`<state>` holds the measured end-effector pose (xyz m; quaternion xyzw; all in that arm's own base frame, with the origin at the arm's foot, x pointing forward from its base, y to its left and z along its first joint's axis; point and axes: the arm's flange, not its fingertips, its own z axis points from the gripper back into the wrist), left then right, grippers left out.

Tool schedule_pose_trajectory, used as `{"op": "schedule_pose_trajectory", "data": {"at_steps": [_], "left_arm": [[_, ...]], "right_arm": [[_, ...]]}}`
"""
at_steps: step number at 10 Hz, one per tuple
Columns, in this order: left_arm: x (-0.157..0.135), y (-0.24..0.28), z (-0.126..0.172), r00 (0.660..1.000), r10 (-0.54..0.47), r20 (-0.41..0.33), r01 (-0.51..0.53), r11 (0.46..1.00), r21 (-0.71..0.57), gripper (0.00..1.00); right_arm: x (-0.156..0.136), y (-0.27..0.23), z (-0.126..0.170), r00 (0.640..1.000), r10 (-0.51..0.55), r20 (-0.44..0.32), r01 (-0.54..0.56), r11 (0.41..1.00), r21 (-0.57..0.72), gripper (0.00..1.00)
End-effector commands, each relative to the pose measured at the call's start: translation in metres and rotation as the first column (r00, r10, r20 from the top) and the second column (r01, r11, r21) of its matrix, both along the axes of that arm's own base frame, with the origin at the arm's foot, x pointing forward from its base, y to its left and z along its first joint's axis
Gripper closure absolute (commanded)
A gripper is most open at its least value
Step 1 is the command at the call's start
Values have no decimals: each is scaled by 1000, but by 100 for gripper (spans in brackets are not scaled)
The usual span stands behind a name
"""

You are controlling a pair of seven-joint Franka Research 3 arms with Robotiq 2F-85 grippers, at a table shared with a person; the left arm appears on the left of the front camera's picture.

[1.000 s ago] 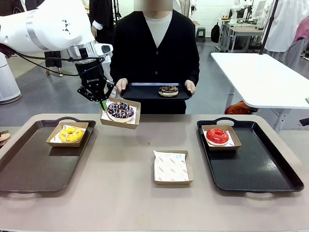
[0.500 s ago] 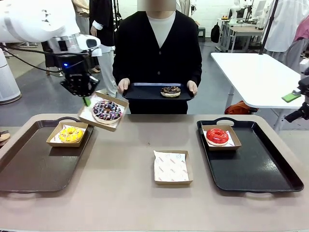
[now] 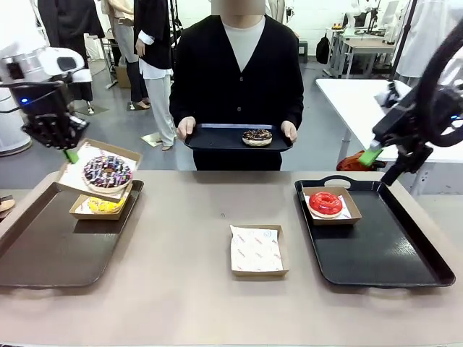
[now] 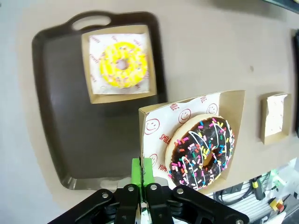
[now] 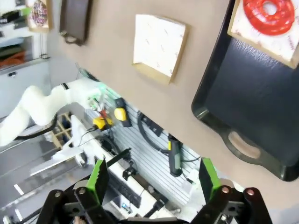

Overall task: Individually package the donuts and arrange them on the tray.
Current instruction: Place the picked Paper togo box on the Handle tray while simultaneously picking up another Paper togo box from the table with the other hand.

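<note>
Front view — yellow donut (image 3: pixel 103 206) half-hidden behind box (image 3: pixel 87 191) pinched by left hand (image 3: pixel 71 155) — right hand (image 3: pixel 383 165) released.

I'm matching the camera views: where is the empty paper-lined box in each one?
Front: the empty box, lower centre.
Left wrist: the box at the right edge, mid-height.
Right wrist: the box at upper centre.
Shared landmark: the dark left tray.

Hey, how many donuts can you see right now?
4: yellow donut boxed on the left tray; sprinkled donut in the box held by the left gripper; chocolate donut on the person's tray; red donut boxed on the right tray. None looks hidden.
</note>
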<state>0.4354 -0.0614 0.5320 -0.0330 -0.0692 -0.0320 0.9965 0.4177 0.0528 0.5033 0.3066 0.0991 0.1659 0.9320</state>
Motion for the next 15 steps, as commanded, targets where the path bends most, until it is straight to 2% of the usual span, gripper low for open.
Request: {"op": "schedule_pose_trajectory", "data": {"at_steps": [1, 3, 4, 7, 15], "left_arm": [[-5, 26, -13, 1000, 8, 25, -7, 999, -34, 99], [-6, 49, -31, 1000, 15, 11, -14, 998, -56, 99], [-2, 55, -42, 1000, 1, 2, -1, 998, -63, 99], [-3, 65, -55, 1000, -6, -31, 4, 998, -65, 99], [-4, 60, -54, 999, 8, -42, -9, 999, -37, 99]], "right_arm": [[4, 33, -23, 997, -71, 31, 74, 992, -102, 0], [14, 62, -50, 981, -157, 118, 171, 978, -121, 0], [19, 70, -66, 965, -163, 204, 195, 970, -148, 0], [17, 97, -96, 967, -150, 206, 186, 967, -173, 0], [19, 88, -91, 970, -130, 206, 164, 974, -158, 0]]}}
